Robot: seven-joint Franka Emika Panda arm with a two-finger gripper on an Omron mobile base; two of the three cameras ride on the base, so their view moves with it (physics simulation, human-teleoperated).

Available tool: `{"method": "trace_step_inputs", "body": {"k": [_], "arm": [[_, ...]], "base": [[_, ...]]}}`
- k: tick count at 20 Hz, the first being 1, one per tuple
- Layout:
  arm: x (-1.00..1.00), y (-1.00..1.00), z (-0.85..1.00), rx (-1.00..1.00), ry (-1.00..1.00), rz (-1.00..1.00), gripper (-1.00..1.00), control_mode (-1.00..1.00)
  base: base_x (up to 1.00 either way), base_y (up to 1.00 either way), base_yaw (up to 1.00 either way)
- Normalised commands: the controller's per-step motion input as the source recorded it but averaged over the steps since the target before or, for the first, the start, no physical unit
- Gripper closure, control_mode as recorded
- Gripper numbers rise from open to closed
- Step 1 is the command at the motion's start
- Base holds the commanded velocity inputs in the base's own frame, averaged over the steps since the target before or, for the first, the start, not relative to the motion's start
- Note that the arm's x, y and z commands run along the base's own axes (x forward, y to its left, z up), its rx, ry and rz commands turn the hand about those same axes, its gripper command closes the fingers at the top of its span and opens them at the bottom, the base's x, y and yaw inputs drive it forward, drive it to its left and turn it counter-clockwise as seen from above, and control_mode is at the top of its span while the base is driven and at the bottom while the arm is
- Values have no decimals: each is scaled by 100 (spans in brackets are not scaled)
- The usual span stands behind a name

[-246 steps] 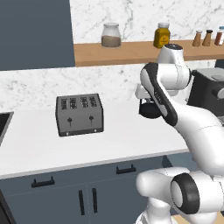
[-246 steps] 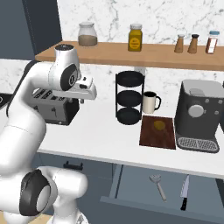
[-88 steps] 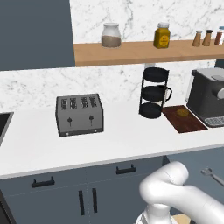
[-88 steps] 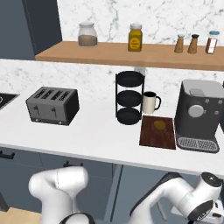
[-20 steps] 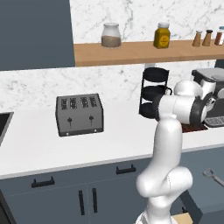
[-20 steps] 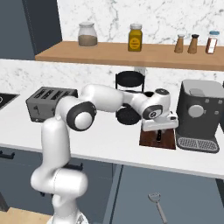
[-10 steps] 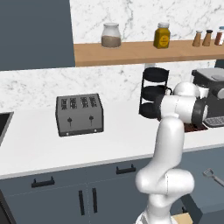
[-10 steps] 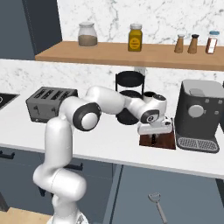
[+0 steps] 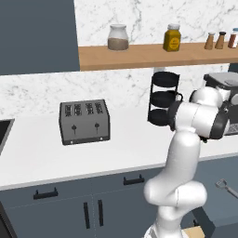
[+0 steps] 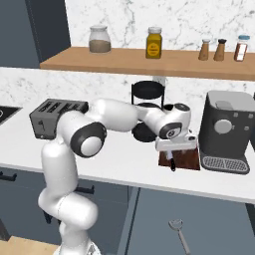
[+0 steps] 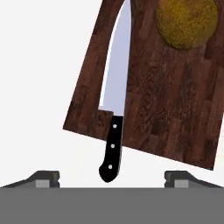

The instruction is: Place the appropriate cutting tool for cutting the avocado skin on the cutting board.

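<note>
A black-handled kitchen knife (image 11: pixel 117 78) lies flat on the dark reddish-brown cutting board (image 11: pixel 175 100). Its blade rests on the wood and its handle (image 10: pixel 172 163) sticks out over the board's near edge onto the white counter. The tan-olive avocado (image 11: pixel 187 22) sits on the board's far part, apart from the blade. My gripper (image 11: pixel 111 176) hovers over the knife handle, open, its fingertips (image 11: pixel 46 176) spread wide to either side and touching nothing. In the right base view the gripper (image 10: pixel 174 145) hangs over the front edge of the cutting board (image 10: pixel 188 159).
A coffee machine (image 10: pixel 226 129) stands right beside the board. A black tiered rack (image 10: pixel 147 99) with a mug is behind my arm, and a toaster (image 10: pixel 50 117) stands far left. A metal utensil (image 10: pixel 178 234) lies in the open drawer below. The wooden shelf (image 10: pixel 124 60) carries jars.
The hand has shifted only slightly over the board's front edge. The knife, earlier in the open drawer, now lies on the cutting board.
</note>
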Motion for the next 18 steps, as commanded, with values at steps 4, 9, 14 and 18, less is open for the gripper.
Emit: {"method": "trace_step_inputs", "body": {"k": [4,9,14,18], "arm": [[-85,12,79,0,-6,0,-100,-100],[-81,54,45,-5,0,4,-100,-100],[-17,98,-11,-14,5,6,-100,-100],[0,99,-44,-18,2,2,-100,-100]], "base": [[0,0,0],[0,0,0],[0,0,0],[0,0,0]]}}
